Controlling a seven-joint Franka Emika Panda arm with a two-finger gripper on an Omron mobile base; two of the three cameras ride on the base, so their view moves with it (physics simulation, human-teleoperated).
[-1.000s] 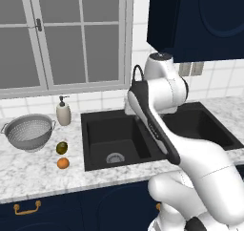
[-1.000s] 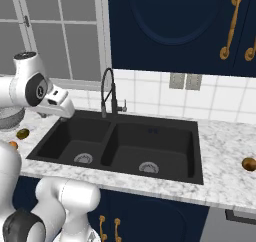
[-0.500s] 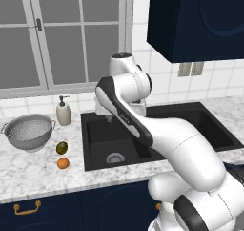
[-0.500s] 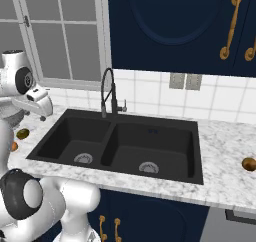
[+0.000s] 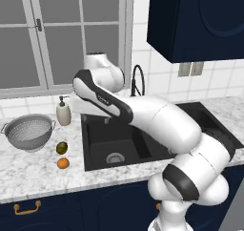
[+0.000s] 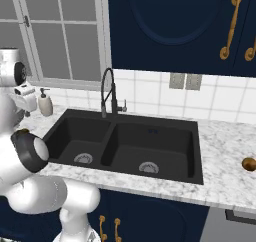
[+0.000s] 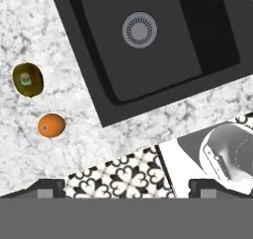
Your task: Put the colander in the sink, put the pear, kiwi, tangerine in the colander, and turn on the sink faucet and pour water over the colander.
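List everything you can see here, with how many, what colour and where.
colander: one, silver-grey, counter left of sink
soap bottle: one, cream, behind colander's right
olive fruit: one, dark olive, counter between colander and sink
tangerine: one, orange, just in front of olive fruit
sink: one, black, two basins, both without fruit
faucet: one, black, behind sink
brown fruit: one, counter right of sink
pincer: open, holding nothing, above the counter's front edge

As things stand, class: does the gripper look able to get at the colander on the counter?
Probably yes. The colander sits upright and empty on the counter, nothing above it; only the soap dispenser stands beside it.
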